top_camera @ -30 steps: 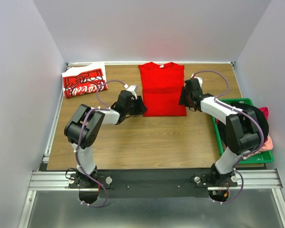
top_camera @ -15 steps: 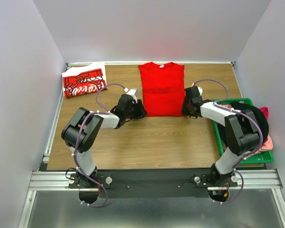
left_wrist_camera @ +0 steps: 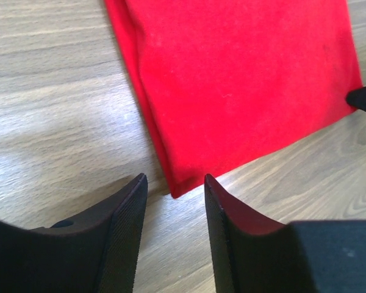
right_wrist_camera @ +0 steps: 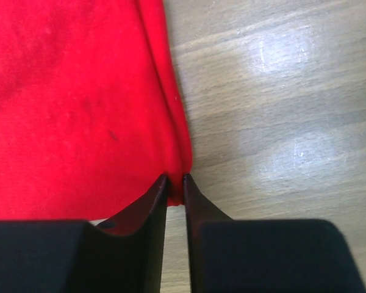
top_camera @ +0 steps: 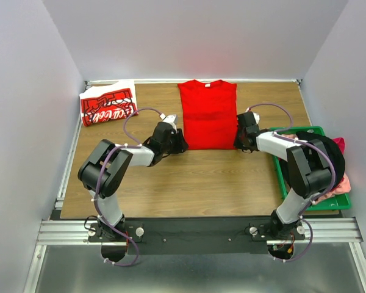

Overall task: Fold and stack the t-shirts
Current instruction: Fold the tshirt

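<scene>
A plain red t-shirt point(top_camera: 208, 116) lies flat at the far middle of the table, sleeves folded in. My left gripper point(top_camera: 179, 142) is at its near left corner, low on the wood. In the left wrist view the left gripper point(left_wrist_camera: 174, 183) stands open, with the shirt's corner point(left_wrist_camera: 174, 188) just between the fingertips and untouched. My right gripper point(top_camera: 238, 140) is at the near right corner. In the right wrist view the right gripper point(right_wrist_camera: 175, 182) is shut on the red shirt's hem point(right_wrist_camera: 175, 194). A folded white t-shirt with a red Coca-Cola print rests at the far left corner.
A green crate point(top_camera: 299, 130) stands at the table's right edge beside the right arm, with dark and pink cloth in it. Grey walls close in the left, far and right sides. Bare wood lies between the shirt and the arm bases.
Both grippers slid toward the near corners of the red shirt. The right gripper closed onto the near right corner. The left jaws narrowed slightly but stay open.
</scene>
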### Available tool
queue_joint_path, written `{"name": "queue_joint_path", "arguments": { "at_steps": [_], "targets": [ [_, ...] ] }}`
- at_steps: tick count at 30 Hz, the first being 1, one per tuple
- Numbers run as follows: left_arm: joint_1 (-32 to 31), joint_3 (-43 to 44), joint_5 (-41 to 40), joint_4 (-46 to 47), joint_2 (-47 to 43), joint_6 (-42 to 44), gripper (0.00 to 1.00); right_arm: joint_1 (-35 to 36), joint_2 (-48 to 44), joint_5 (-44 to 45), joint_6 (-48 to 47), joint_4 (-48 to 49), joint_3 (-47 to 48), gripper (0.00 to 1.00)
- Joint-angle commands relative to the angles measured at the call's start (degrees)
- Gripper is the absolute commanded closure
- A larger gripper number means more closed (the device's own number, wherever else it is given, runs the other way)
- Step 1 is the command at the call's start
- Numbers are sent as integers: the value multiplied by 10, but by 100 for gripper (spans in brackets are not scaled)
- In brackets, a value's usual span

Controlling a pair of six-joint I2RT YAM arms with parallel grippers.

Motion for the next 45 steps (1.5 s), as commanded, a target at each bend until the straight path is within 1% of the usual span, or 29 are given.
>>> {"name": "queue_joint_path", "arguments": {
  "at_steps": [1, 4, 12, 18, 20, 21, 24, 25, 26, 27, 28, 29, 31, 32, 38, 45],
  "targets": [
    [-6, -1, -40, -24, -19, 3, 54, -2, 26, -5, 3, -13, -16, 79],
    [-11, 1, -40, -24, -17, 4, 57, -2, 27, -5, 3, -13, -15, 79],
    [-19, 14, -32, -20, 6, 2, 58, -3, 33, -8, 2, -13, -13, 80],
    [-20, 16, -37, -23, 16, -1, 67, -2, 33, -9, 1, -13, -13, 80],
    [-21, 16, -34, -22, 23, 0, 73, -2, 31, -11, 0, -13, -12, 81],
    [-21, 17, -35, -20, 26, 1, 77, -2, 31, -11, 0, -13, -13, 82],
    [-22, 20, -33, -17, 36, 1, 82, -2, 27, -13, -1, -13, -15, 83],
    [-23, 21, -32, -14, 41, 1, 88, -2, 24, -14, -2, -13, -16, 84],
    [-24, 21, -31, -12, 43, 2, 91, -3, 22, -15, -3, -13, -17, 85],
    [-24, 21, -30, -11, 44, 4, 99, -2, 20, -15, -4, -13, -19, 87],
    [-24, 22, -31, -11, 44, 6, 100, -2, 17, -15, -6, -13, -19, 89],
    [-24, 21, -35, -11, 41, 7, 100, -2, 12, -16, -6, -14, -20, 90],
    [-24, 18, -38, -12, 32, 12, 100, -2, 4, -18, -7, -14, -25, 98],
    [-24, 16, -42, -16, 20, 14, 100, -2, -6, -21, -9, -15, -27, 100],
    [-23, -15, -64, -32, -51, 18, 100, -2, -65, -26, -13, -34, -56, 100],
    [-30, -83, -54, -38, -131, 5, 100, -2, -162, -43, -14, -90, -91, 100]
  ]
}}
